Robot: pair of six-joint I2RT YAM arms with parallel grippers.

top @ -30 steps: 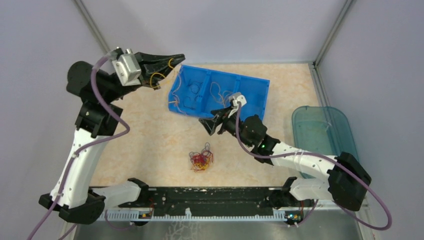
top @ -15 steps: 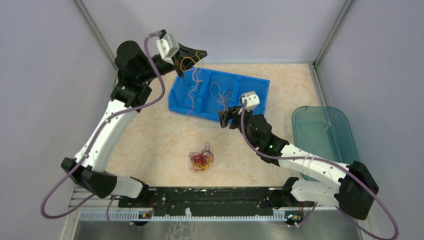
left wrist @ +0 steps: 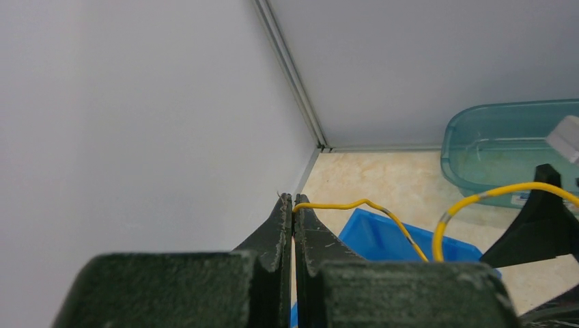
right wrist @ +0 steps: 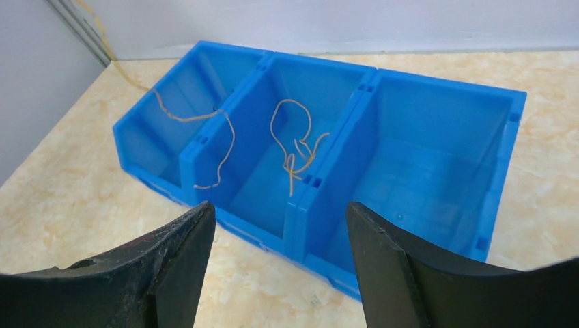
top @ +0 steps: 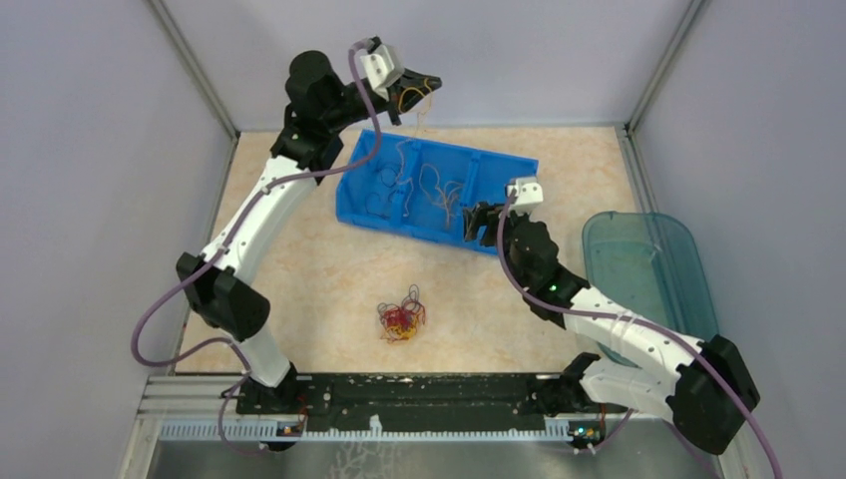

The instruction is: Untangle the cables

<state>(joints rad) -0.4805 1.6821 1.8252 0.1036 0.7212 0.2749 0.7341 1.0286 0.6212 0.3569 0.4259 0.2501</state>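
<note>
Upper centre of the overhead view: left gripper [top: 424,88], high over the far edge of the blue bin [top: 504,168]. Jaws pressed together, pinching a yellow cable [left wrist: 355,203] right at their tips. In the left wrist view, meets at mid-frame and sends the cable arching off toward the right edge, then curling back down. In the upper left of the right wrist view, trails as a thin yellow line down into the bin's left compartment.

Centre of the overhead view, at the bin's near right edge: right gripper [top: 477,222]. Jaws spread wide, gripping nothing. In the right wrist view, frames the bin between two dark fingers [right wrist: 171,260] at the bottom left and bottom right.

Inside the bin: loose orange-yellow strands [right wrist: 293,147] curled in the middle compartment, one more draped over the divider between the left and middle compartments.

Lower centre of the overhead view: a small tangle [top: 401,319] of red, orange and dark cables, lying on the counter [top: 299,269], well apart from both grippers and from the bin.

Right edge of the overhead view: a teal tub [top: 643,261], just beside the right arm.
</note>
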